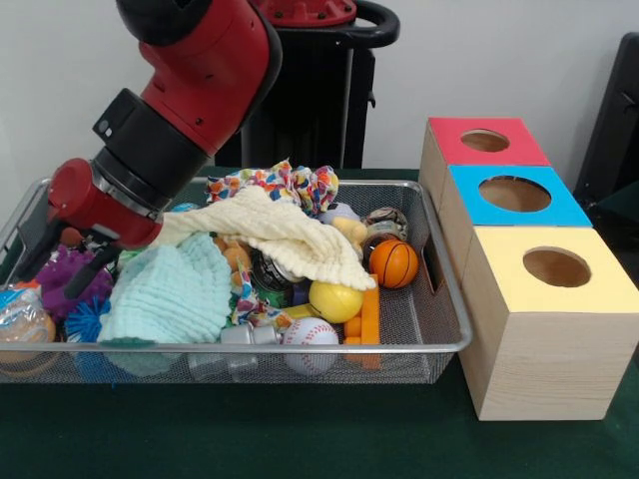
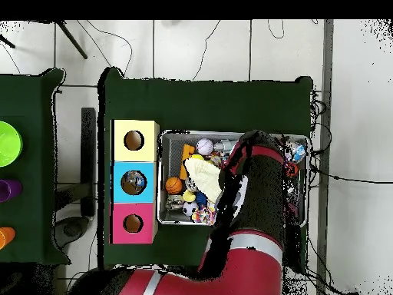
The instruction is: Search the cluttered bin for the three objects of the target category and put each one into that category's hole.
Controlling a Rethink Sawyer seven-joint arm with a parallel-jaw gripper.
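Note:
The silver wire-mesh bin (image 1: 439, 344) is full of clutter. It also shows in the overhead view (image 2: 163, 177). One tan bun in a clear crinkly wrapper with a blue label (image 1: 20, 317) lies at the bin's front left corner; in the overhead view this bun (image 2: 298, 152) sits at the bin's right end. A grey dumbbell lies against the front rim, partly buried. My gripper (image 1: 47, 281) hangs at the bin's left end, open and empty. It is just above a purple spiky toy (image 1: 62, 271), behind and above the corner bun.
Yellow (image 1: 290, 239) and mint (image 1: 170, 294) cloths cover the bin's middle. An orange basketball (image 1: 394, 262), a yellow ball (image 1: 334, 301) and a baseball (image 1: 310, 334) lie to the right. Red (image 1: 449, 140), blue (image 1: 469, 195) and yellow (image 1: 499, 269) topped wooden boxes with holes stand beside the bin.

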